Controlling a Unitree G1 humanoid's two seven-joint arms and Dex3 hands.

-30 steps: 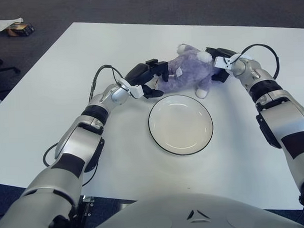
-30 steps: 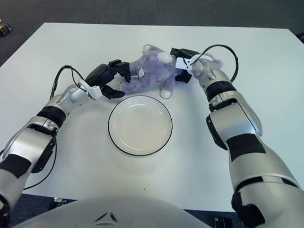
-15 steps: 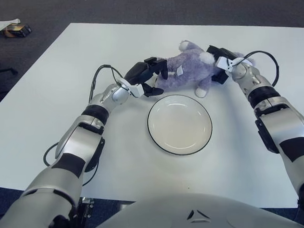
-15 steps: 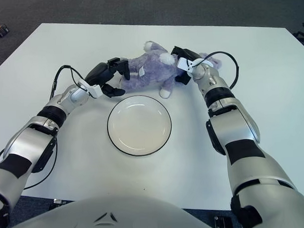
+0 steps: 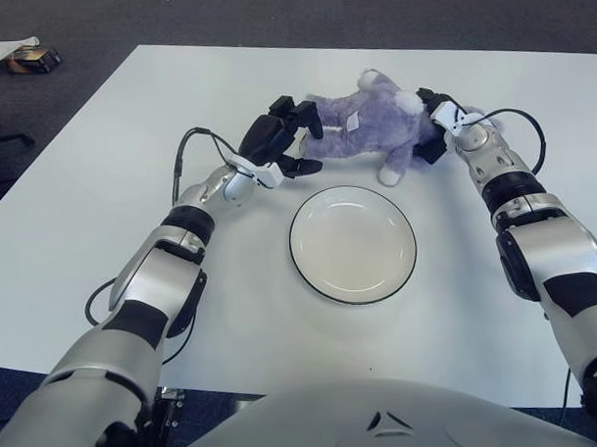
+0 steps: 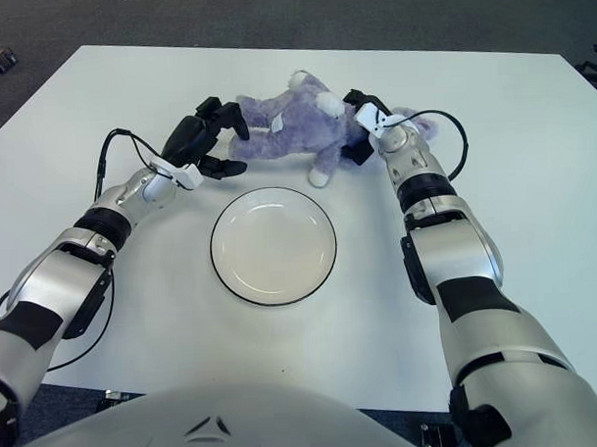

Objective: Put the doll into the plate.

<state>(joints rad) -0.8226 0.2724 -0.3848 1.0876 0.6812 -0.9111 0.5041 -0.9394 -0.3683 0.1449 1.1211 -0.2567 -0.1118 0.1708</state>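
Purple plush doll (image 5: 364, 133) gripped by right hand (image 5: 442, 130), beyond white plate (image 5: 352, 244). Grasp step; next: lift, bring over plate.

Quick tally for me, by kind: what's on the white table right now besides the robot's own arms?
Plush doll, purple, held by the right hand: 1
Plate, white with a dark rim, nothing in it: 1
Total: 2

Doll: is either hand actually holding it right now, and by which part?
Only the right hand. The left hand is open at one end of the purple doll, the right hand grips the other end. The plate holds nothing yet.
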